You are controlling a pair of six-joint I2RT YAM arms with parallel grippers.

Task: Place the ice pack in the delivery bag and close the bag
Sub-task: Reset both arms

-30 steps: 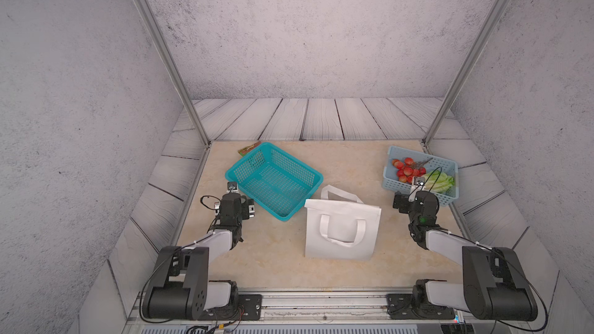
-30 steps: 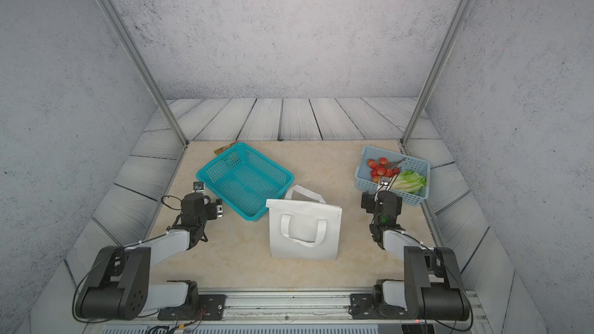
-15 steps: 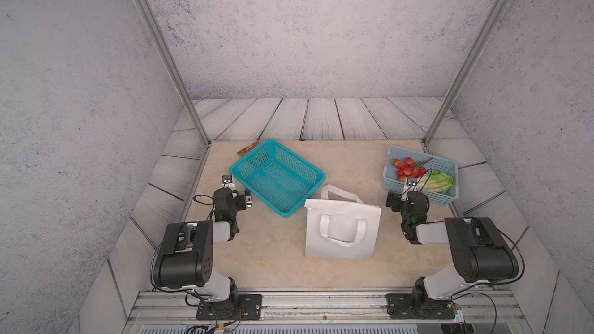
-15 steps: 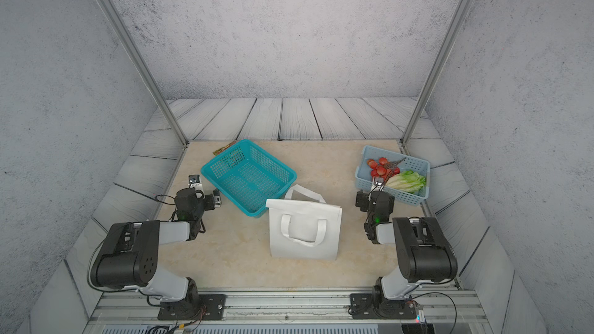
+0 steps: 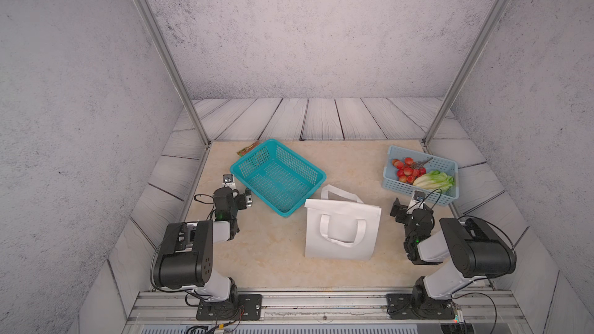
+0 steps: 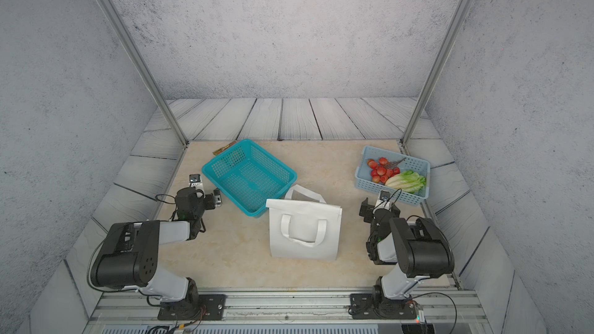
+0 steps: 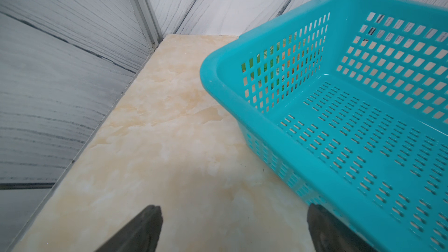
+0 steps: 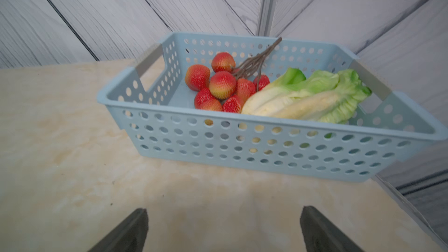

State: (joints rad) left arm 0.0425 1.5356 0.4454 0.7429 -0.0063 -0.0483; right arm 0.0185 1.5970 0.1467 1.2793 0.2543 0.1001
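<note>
The delivery bag (image 5: 342,232) (image 6: 303,232) stands upright, white, at the middle of the table in both top views, one loop handle on its near face; its inside does not show. No ice pack shows in any view. My left gripper (image 5: 238,190) (image 6: 206,190) hovers open by the near-left corner of a teal mesh basket (image 5: 278,181); in the left wrist view nothing lies between the fingers of the left gripper (image 7: 234,229). To the right of the bag my right gripper (image 5: 407,202) (image 8: 224,229) is open and empty, facing a light-blue basket (image 8: 242,146).
The light-blue basket (image 5: 419,186) at the back right holds red fruit (image 8: 220,83) and a lettuce (image 8: 305,98). A small flat green-and-brown packet (image 5: 247,148) lies behind the teal basket (image 7: 339,141). Metal posts and grey plank walls close the table in.
Both arms have moved, their dark shoulder links swinging up over the front edge. The grippers stayed open; bag and light-blue basket kept their places, but the teal basket shifted slightly back and to the right.
</note>
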